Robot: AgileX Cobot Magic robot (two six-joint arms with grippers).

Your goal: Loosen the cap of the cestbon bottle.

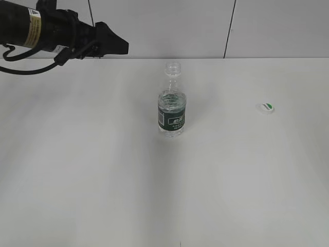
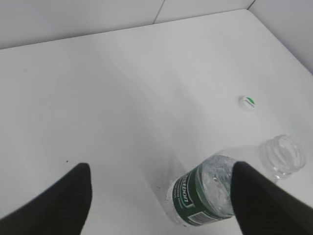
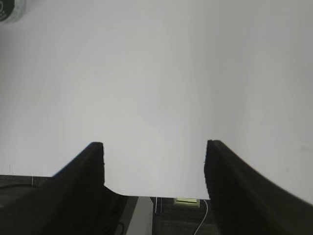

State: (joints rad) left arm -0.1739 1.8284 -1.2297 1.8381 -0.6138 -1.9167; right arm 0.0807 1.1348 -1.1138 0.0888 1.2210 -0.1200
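Bottle uncapped; cap apart.

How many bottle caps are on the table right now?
1. The cap lies by itself on the table, off to the right of the cestbon bottle and apart from it. The bottle stands upright with its mouth open. No other cap shows in any view.
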